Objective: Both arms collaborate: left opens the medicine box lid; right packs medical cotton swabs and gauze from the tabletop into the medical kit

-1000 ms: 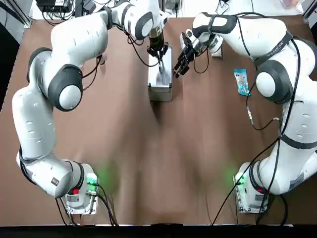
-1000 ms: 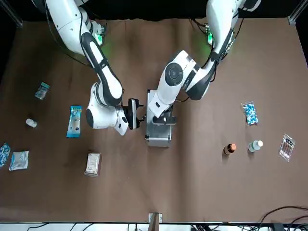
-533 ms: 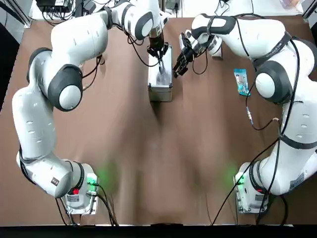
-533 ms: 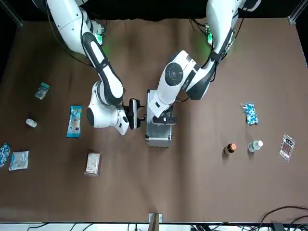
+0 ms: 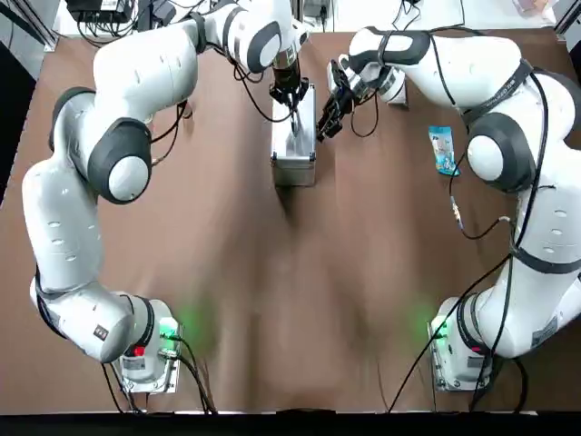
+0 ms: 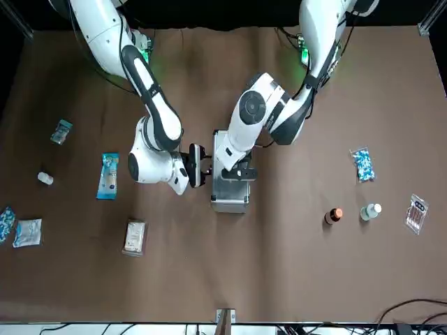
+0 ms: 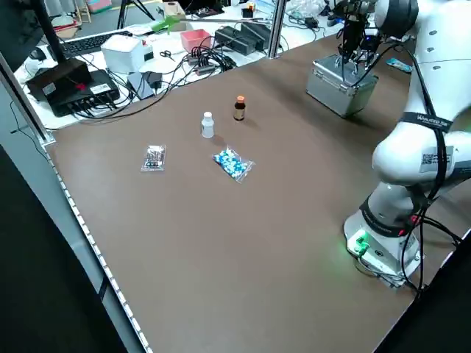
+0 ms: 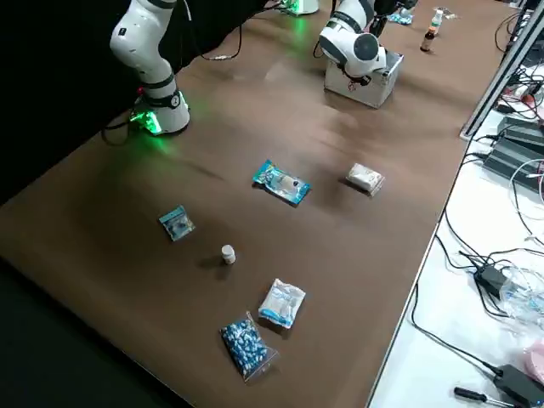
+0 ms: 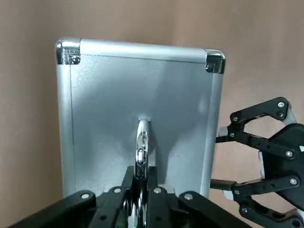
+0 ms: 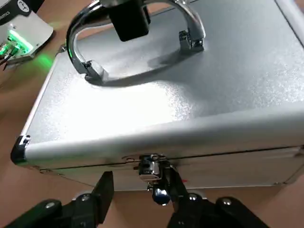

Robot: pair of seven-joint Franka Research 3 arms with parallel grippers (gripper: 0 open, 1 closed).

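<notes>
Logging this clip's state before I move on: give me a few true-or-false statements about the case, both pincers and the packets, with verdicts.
1. The medical kit lid is shut. True.
2. The left pincer grips the kit's top handle. True.
3. The right pincer holds the gauze. False: it is empty, open at the kit's front latch.
4. The medical cotton swabs are inside the kit. False: they lie on the tabletop.

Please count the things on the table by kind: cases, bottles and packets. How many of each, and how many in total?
Medical kit: 1
Bottles: 3, one brown, two white
Packets: 7, namely cotton swabs, gauze, small teal, white-blue, clear, two speckled
Total: 11
</notes>
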